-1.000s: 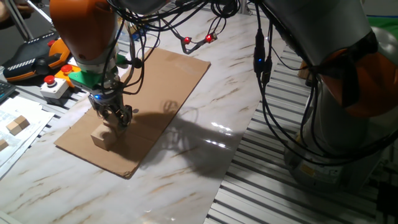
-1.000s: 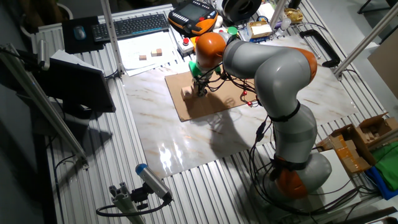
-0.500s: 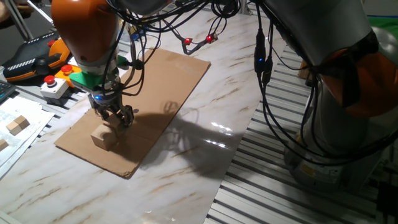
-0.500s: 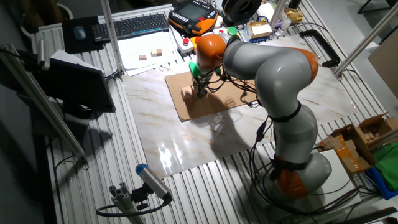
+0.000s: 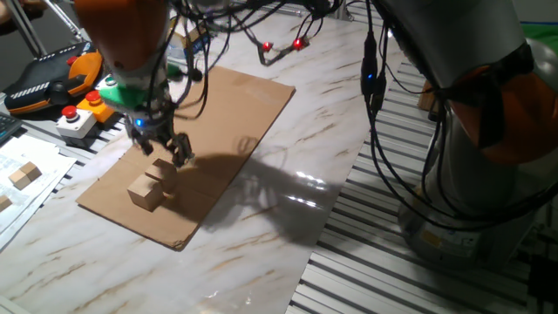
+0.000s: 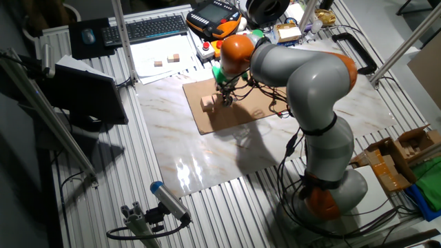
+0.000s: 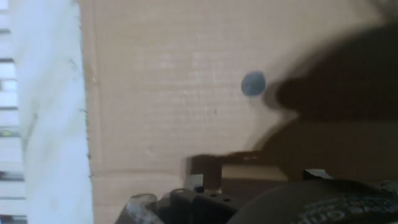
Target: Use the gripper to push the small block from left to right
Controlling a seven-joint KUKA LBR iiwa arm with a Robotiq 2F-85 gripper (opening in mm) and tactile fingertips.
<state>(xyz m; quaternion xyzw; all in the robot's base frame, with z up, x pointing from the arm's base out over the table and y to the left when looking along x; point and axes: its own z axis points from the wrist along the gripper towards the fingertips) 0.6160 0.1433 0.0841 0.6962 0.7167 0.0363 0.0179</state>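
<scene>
Tool (image 5: 167,150) above cardboard sheet (image 5: 235,122) on marble tabletop (image 5: 261,253)

tan block (image 5: 146,190), brown cardboard (image 5: 235,113), white marble table (image 5: 261,253)

The small black claw gripper (image 5: 169,148) of short dark fingers points downward, lifted and holding nothing; its fingers are parted wide. Just above them glows a blue light (image 5: 139,123), beneath a green band (image 5: 122,92) and the orange wrist (image 5: 118,35) of the grey arm (image 6: 303,72).

Two fixed views from different angles share the cardboard sheet (image 5: 196,144) — hand view close above.
</scene>
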